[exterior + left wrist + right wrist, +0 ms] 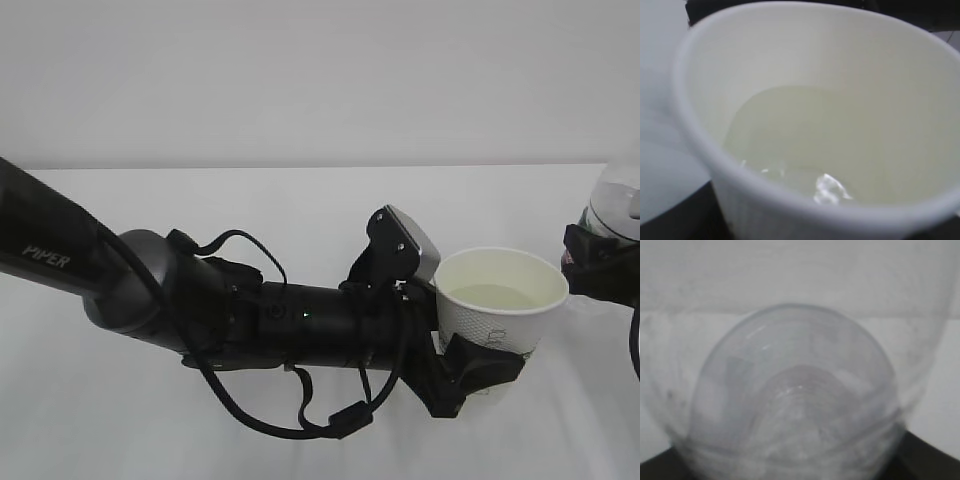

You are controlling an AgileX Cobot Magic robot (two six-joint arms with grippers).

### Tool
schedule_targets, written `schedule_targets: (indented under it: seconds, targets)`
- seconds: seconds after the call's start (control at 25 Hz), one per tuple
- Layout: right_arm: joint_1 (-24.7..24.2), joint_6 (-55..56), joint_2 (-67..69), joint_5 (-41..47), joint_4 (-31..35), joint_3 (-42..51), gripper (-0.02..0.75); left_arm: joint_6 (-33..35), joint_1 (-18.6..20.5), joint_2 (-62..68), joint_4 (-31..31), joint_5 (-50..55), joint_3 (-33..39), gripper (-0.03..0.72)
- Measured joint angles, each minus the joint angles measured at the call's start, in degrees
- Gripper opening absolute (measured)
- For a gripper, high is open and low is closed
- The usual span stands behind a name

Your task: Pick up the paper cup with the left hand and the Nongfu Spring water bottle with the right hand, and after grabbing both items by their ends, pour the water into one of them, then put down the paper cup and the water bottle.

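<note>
With my left gripper (475, 375) pinching the filled cup (497, 305) and my right (600, 262) clamping the bottle (615, 205), any tilt setting down could spill water (790, 140).

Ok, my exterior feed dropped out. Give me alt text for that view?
The left hand, on a black arm marked PIPER, holds the paper cup upright by its base above the white table, with pale water pooled inside. At the right edge, the right hand grips the clear Nongfu Spring water bottle, only partly in frame and apart from the cup.
</note>
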Motion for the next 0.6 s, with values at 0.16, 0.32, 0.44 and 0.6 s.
schedule_targets:
  seconds: [0.16,0.32,0.44,0.6]
  targets:
    - [0.0,0.4,2.1,-0.4,0.1,-0.9,0.461,0.0,0.0,0.0,0.0,0.0,0.0,0.504]
    - [0.0,1.9,3.1,-1.0,0.1,-1.3,0.461,0.0,0.0,0.0,0.0,0.0,0.0,0.503]
    - [0.0,2.3,3.8,-1.3,0.1,-1.3,0.461,0.0,0.0,0.0,0.0,0.0,0.0,0.503]
    - [0.0,2.3,4.8,-1.3,0.1,-1.3,0.461,0.0,0.0,0.0,0.0,0.1,0.0,0.503]
